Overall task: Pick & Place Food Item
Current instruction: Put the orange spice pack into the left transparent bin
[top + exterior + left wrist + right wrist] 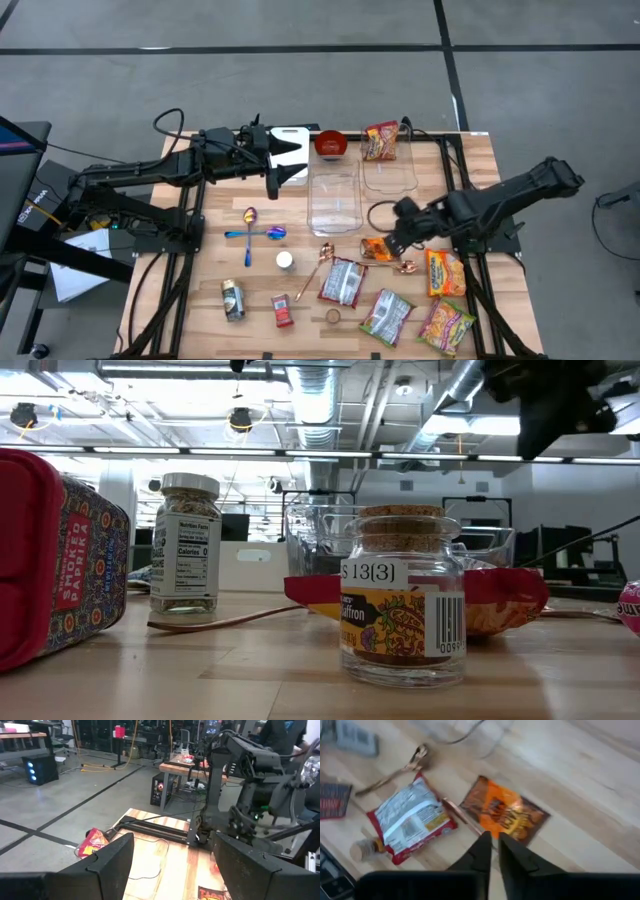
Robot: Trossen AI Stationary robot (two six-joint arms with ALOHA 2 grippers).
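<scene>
On the wooden table [470, 165], the orange snack packet [502, 815] lies toward the right edge, between the clear containers [334, 200] and the noodle packs. The right tool [492, 845] hovers over it, fingers nearly together, empty. The left tool [295, 160], spread wide, waits near the far edge.

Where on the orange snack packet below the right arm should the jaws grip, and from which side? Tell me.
Grip the orange packet at one of its short ends, coming straight down from above. It lies flat on the table, so only its edges offer something to pinch. Its far side is free; a copper spoon lies along the near side. The right gripper hovers above it, jaws nearly closed, so they probably must open first.
</scene>
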